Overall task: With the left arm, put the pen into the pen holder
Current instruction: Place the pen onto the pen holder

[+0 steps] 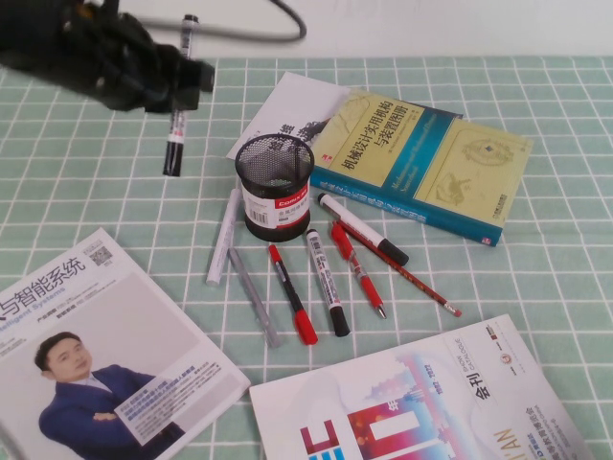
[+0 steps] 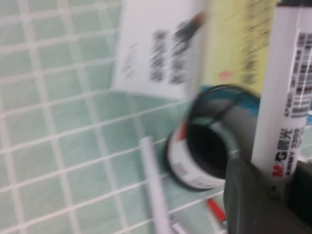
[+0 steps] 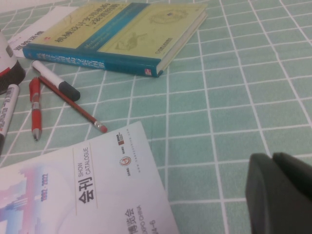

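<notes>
My left gripper (image 1: 184, 84) hangs above the table at the far left, shut on the pen (image 1: 177, 120). The pen is a slim white marker with a black cap, held nearly upright in the air, its lower end left of and a little beyond the pen holder (image 1: 275, 187). The holder is a black mesh cup with a red-and-white label, standing upright mid-table. In the left wrist view the pen's printed barrel (image 2: 287, 97) sits between the fingers (image 2: 253, 204), with the holder's open mouth (image 2: 207, 151) below and beside it. My right gripper (image 3: 280, 195) is shut and empty over bare cloth.
A yellow-teal book (image 1: 421, 163) and a white booklet (image 1: 287, 110) lie behind the holder. Several pens and a pencil (image 1: 326, 278) lie in front of it. Magazines lie at the front left (image 1: 96, 355) and front right (image 1: 412, 402). The cloth is green checked.
</notes>
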Robot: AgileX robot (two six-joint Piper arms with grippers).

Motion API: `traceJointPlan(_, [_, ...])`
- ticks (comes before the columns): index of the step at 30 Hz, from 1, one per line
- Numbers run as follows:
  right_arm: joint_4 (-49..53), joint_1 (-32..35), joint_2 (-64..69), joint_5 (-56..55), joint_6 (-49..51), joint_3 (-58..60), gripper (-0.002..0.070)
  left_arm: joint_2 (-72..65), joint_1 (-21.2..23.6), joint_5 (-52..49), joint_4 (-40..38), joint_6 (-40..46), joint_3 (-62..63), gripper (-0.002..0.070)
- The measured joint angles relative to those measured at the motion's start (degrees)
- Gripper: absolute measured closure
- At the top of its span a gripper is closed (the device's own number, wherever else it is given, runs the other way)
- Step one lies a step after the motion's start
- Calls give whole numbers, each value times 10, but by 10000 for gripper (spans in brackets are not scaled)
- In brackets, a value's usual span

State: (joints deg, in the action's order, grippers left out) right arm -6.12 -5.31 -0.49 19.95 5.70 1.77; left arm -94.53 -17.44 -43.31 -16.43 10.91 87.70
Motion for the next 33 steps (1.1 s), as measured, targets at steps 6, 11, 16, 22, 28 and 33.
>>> traceJointPlan(6, [0,0,0,0,0,0,696,101,0,166,-185,213,-192,567])
traceJointPlan(11, [0,0,0,0,0,0,696,120,0,281,-427,472,-293,567])
traceJointPlan(16, [0,0,0,0,0,0,696,119,0,250,-701,790,-306,567])
traceJointPlan(22, [0,0,0,0,0,0,696,102,-6,203,-804,938,-306,567])
traceJointPlan(28, [0,0,0,0,0,0,696,56,-7,76,-808,1043,-306,567])
traceJointPlan(33, [0,0,0,0,0,0,696,49,-7,77,-807,1028,-306,567])
